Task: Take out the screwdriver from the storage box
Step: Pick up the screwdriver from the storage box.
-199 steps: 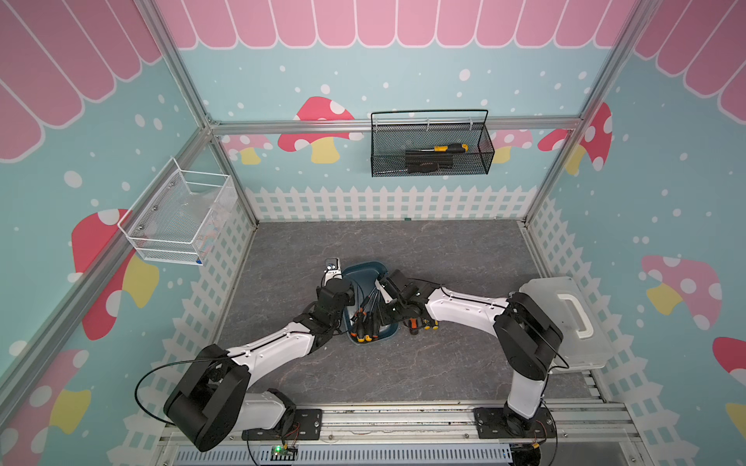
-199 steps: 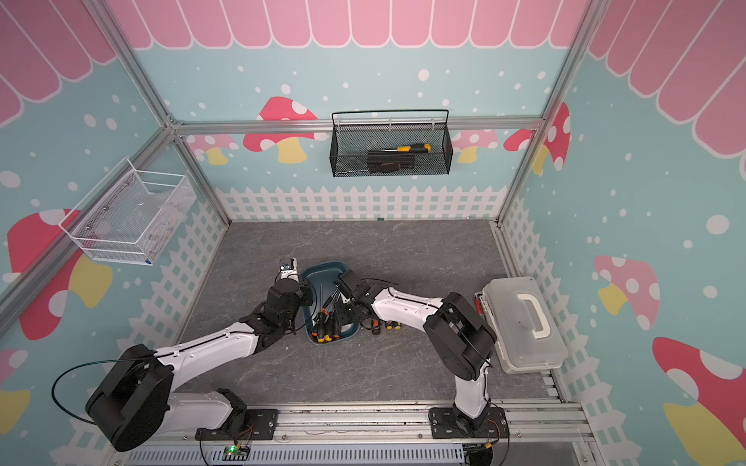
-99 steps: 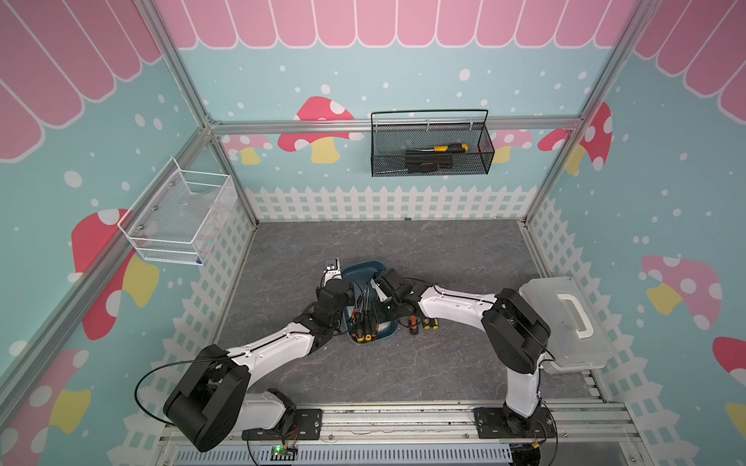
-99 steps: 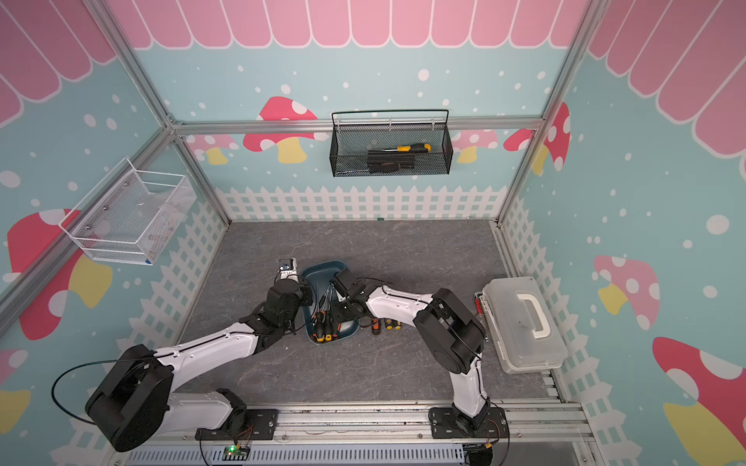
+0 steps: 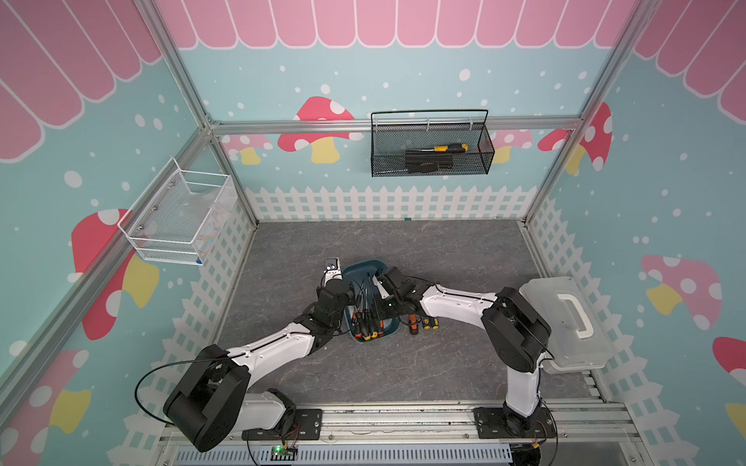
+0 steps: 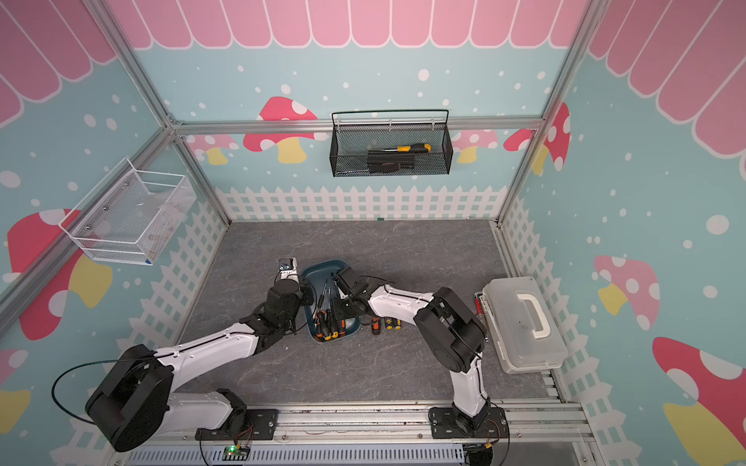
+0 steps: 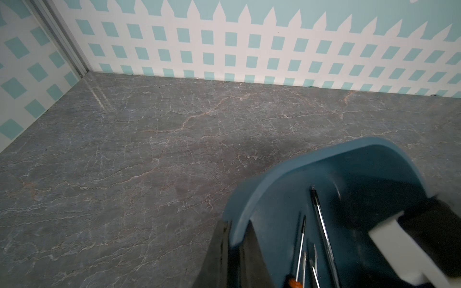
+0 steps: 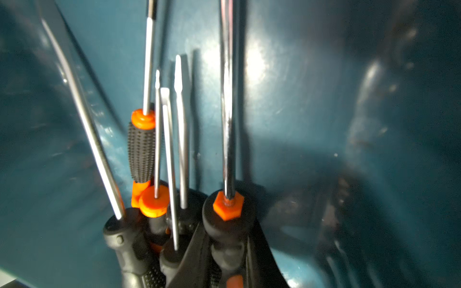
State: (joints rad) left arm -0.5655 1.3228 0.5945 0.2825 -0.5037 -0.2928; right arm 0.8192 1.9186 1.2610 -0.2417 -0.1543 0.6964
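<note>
1. The storage box point(image 5: 365, 267), a shallow dark teal tub, sat on the grey table point(image 5: 424, 250) between the two arms in both top views.
2. The left gripper point(image 7: 233, 238) was clamped on the box's side wall, with one finger outside the rim and one inside.
3. The right gripper point(image 8: 227, 225) reached into the box, its jaws closed around the black handle of the screwdriver point(image 8: 228, 205) with the orange hex collar.
4. That screwdriver lay inside the box, its shaft pointing away from the jaws.
5. Other screwdrivers point(image 8: 142, 149) lay bunched just beside those jaws.
6. Two stubby tools point(image 5: 423, 322) lay outside the box, near the right wrist.
</note>
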